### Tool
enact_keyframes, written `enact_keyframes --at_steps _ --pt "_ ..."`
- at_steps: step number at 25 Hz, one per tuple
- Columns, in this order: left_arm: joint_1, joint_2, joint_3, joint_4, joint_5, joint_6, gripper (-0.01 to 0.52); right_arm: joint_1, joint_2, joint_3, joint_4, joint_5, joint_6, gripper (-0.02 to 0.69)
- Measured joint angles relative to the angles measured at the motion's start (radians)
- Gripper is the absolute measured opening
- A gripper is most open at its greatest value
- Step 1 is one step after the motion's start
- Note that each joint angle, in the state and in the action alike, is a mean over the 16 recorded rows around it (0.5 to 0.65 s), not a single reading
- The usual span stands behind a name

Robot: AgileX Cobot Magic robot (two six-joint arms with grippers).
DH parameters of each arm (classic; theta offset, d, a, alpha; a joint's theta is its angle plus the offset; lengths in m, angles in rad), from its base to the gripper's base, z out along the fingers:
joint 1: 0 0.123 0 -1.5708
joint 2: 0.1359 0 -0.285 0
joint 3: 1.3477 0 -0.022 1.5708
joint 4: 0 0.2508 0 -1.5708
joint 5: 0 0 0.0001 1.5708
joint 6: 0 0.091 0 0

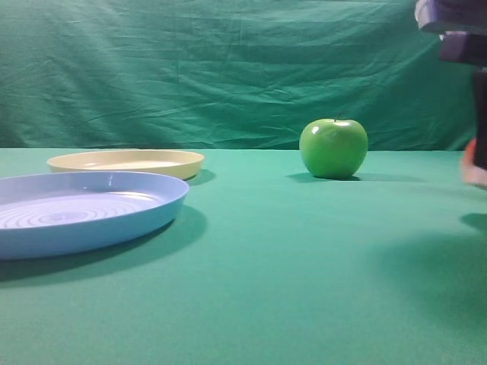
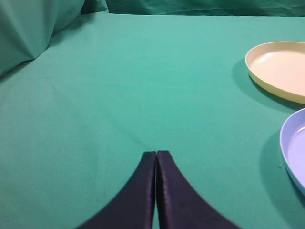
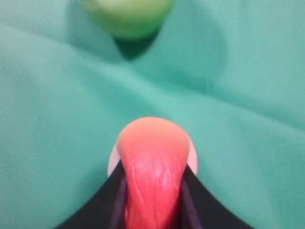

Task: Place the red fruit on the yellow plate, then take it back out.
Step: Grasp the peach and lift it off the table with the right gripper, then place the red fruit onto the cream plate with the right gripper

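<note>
The red fruit point(image 3: 152, 167) is squeezed between the dark fingers of my right gripper point(image 3: 152, 191), which is shut on it and holds it above the green cloth. From the exterior high view only a red sliver of the red fruit point(image 1: 473, 163) shows at the right edge, under the right arm point(image 1: 456, 30). The yellow plate point(image 1: 125, 162) lies at the back left, bare; its rim also shows in the left wrist view, the yellow plate point(image 2: 279, 69) at upper right. My left gripper point(image 2: 156, 155) is shut on nothing, over bare cloth.
A shiny green apple point(image 1: 333, 147) stands right of centre, just ahead of the held fruit as the green apple point(image 3: 126, 16) in the right wrist view. A light blue ringed plate point(image 1: 80, 209) sits at front left, beside the yellow one. Green cloth backdrop behind.
</note>
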Motion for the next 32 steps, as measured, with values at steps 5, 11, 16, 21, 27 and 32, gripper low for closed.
enact_keyframes --at_steps 5,11,16,21,27,32 --pt "0.0 0.0 0.0 0.0 0.0 0.0 0.0 0.087 0.087 -0.226 0.008 0.024 -0.017 0.177" --pt "0.0 0.0 0.0 0.0 0.0 0.0 0.0 0.216 0.272 -0.506 0.01 0.047 -0.039 0.177" --pt "0.0 0.0 0.0 0.0 0.0 0.0 0.0 0.312 0.455 -0.706 0.013 0.05 -0.067 0.177" --pt "0.0 0.0 0.0 0.0 0.0 0.0 0.0 0.376 0.614 -0.831 0.015 0.022 -0.098 0.177" --pt "0.0 0.0 0.0 0.0 0.0 0.0 0.0 0.409 0.735 -0.887 0.018 -0.034 -0.131 0.215" --pt "0.0 0.0 0.0 0.0 0.0 0.0 0.0 0.412 0.78 -0.893 0.018 -0.074 -0.143 0.343"
